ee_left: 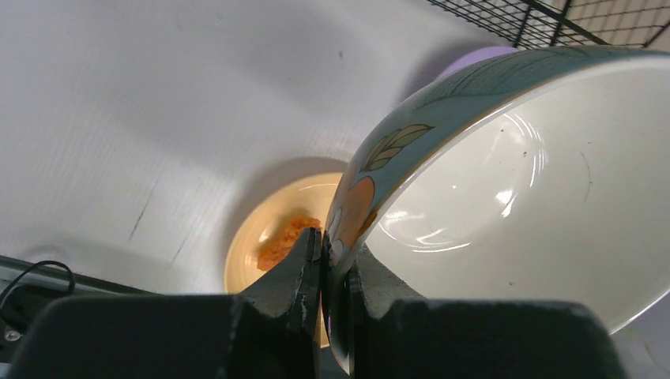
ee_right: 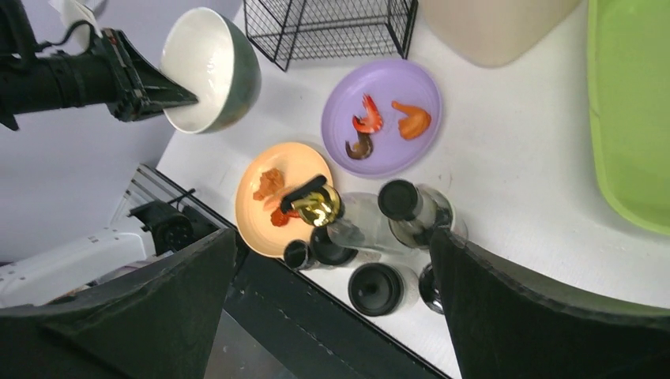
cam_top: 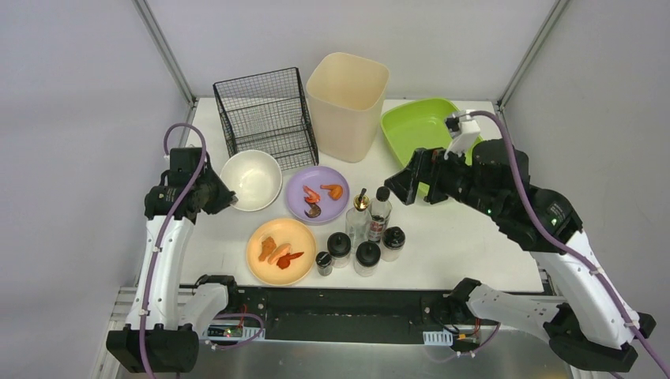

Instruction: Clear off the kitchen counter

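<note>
The white kitchen counter [cam_top: 474,245] holds dishes and bottles. My left gripper [cam_top: 220,197] is shut on the near-left rim of a white bowl [cam_top: 253,180] with a leaf-patterned outside. In the left wrist view the rim sits pinched between the fingers [ee_left: 304,272], and the bowl [ee_left: 513,197] is tilted above the orange plate [ee_left: 272,233]. My right gripper [cam_top: 404,183] is open and empty, hovering above a cluster of bottles and jars [cam_top: 365,233]. In the right wrist view the gripper [ee_right: 332,308] looks down on a gold-capped bottle [ee_right: 320,207] and a black-capped bottle [ee_right: 403,201].
A purple plate [cam_top: 341,207] and an orange plate [cam_top: 265,268] carry food scraps. A black wire basket [cam_top: 267,114], a beige bin [cam_top: 348,103] and a green tray [cam_top: 419,126] stand along the back. Metal frame posts rise at the back corners.
</note>
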